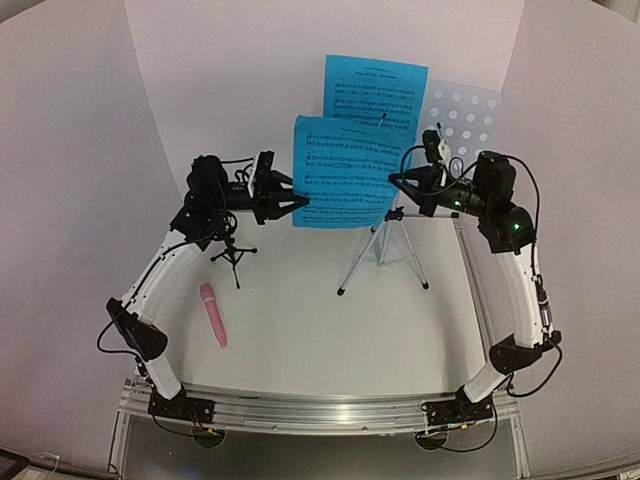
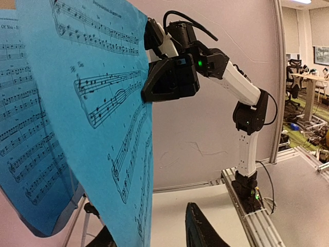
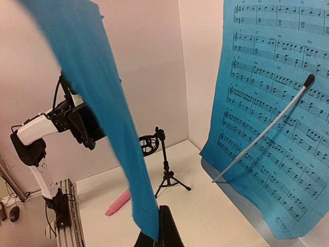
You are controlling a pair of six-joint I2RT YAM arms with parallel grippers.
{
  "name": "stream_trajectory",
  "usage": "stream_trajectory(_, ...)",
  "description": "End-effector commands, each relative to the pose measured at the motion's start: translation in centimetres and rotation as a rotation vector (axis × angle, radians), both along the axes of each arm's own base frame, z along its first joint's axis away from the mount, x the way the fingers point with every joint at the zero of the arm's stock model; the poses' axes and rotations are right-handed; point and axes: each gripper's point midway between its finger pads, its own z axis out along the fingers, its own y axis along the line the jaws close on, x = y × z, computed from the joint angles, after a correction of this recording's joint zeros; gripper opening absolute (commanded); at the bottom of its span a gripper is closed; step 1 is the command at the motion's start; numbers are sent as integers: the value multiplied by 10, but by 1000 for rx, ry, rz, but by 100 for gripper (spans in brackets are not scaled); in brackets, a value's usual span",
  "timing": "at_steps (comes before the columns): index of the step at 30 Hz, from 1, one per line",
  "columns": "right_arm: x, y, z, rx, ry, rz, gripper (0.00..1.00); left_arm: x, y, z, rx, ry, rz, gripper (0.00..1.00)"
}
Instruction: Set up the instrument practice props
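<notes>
Top external view: right fingers point(image 1: 405, 182) clamp the thin blue page point(image 1: 345, 170) at its right edge, left fingers point(image 1: 290, 209) apart around the left edge.

On the worktop point(image 1: 300, 350), toward 1 o'clock: music stand point(image 1: 468, 118), with rear page point(image 1: 375, 85) resting against its desk. Before that, off the stand and overlapping the rear page's lower left: front page point(image 1: 340, 180), upright, with left tool point(image 1: 300, 203) at its 9 o'clock edge and right tool point(image 1: 393, 180) at its 3 o'clock edge. Toward 10 o'clock, well left of the stand's legs: mic holder point(image 1: 233, 250), upright. Toward 8 o'clock, near the holder but apart from it: microphone point(image 1: 214, 316), lying flat.
</notes>
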Motion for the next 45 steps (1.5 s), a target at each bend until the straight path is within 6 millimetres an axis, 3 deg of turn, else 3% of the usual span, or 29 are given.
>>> stream_trajectory(1, 4, -7, 12, -1, -48, -38, 0, -3, -12, 8, 7, 29, -20, 25)
stream_trajectory(8, 10, -21, 16, -6, -67, -105, 0, 8, -22, 22, -11, 46, 13, 1)
stream_trajectory(16, 19, -34, 22, -6, -83, -192, 2, 17, -35, 32, -55, 21, 105, 0)
stream_trajectory(20, 28, -47, 27, 4, -83, -292, 38, 19, -43, 49, -127, -21, 154, 0)
stream_trajectory(24, 29, -73, 39, 28, -98, -450, 46, 20, -52, 64, -194, -43, 178, 0)
stream_trajectory(30, 43, -130, 33, -13, -112, -791, 48, 23, -62, 75, -257, -94, 195, 0)
stream_trajectory(33, 51, -144, 28, -58, -137, -885, 46, 29, -63, 81, -299, -105, 230, 0)
stream_trajectory(40, 70, -160, 27, -170, -232, -1006, 46, 33, -70, 85, -356, -145, 272, 0)
stream_trajectory(45, 87, -157, 21, -233, -272, -1017, 47, 39, -75, 85, -394, -150, 306, 0)
